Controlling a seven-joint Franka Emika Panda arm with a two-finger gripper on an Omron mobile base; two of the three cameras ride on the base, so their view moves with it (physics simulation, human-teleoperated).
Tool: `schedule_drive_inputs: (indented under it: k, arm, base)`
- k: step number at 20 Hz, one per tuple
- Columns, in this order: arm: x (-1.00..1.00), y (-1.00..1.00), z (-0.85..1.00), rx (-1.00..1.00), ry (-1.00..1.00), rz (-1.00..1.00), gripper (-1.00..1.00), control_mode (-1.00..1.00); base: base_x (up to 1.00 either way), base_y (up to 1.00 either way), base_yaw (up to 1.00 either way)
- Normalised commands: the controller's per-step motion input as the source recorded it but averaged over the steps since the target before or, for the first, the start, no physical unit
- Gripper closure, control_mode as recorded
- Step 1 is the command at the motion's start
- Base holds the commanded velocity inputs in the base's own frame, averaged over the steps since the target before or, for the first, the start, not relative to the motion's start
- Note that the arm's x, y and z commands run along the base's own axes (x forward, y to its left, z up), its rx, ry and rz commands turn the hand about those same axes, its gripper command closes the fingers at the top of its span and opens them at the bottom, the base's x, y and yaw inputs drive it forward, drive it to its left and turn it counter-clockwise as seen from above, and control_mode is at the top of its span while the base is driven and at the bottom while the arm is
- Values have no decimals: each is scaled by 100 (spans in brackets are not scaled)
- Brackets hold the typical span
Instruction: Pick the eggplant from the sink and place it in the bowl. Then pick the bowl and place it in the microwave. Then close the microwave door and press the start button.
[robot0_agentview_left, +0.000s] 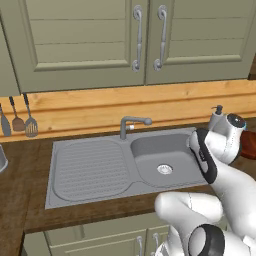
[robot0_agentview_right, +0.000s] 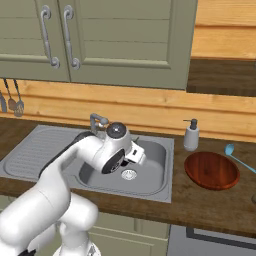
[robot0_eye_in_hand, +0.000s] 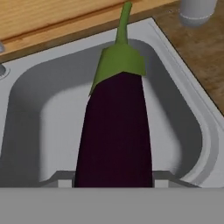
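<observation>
Eggplant (robot0_eye_in_hand: 116, 131) sits between claw fingers, claw clenched on it, above sink (robot0_eye_in_hand: 183, 109) basin. Long axis runs straight out from claw, green stem leading. Bowl (robot0_agentview_right: 212, 170) on desk (robot0_agentview_right: 200, 205) right of sink, well apart; carry goes right.

Glossy white arm (robot0_agentview_right: 60, 185), dark joints

Even, soft rendered light, faint shadows in the sink (robot0_agentview_left: 90, 170) basin, no glare.
</observation>
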Motion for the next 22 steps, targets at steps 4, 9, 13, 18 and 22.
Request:
schedule_drive_inputs:
  k: [4, 9, 13, 18, 22]
  arm:
    - [0, -74, 0, -2, 0, -22, 100, -100]
    - [0, -78, 0, -2, 1, -23, 100, -100]
    - [0, -78, 0, -1, 6, -22, 100, -100]
    - [2, -81, 10, 1, 12, -14, 100, -100]
    - [17, -88, 27, 9, 10, -4, 100, -100]
  base:
    - [0, 0, 0]
    - [0, 0, 0]
    - [0, 0, 0]
    - [0, 0, 0]
    - [0, 0, 0]
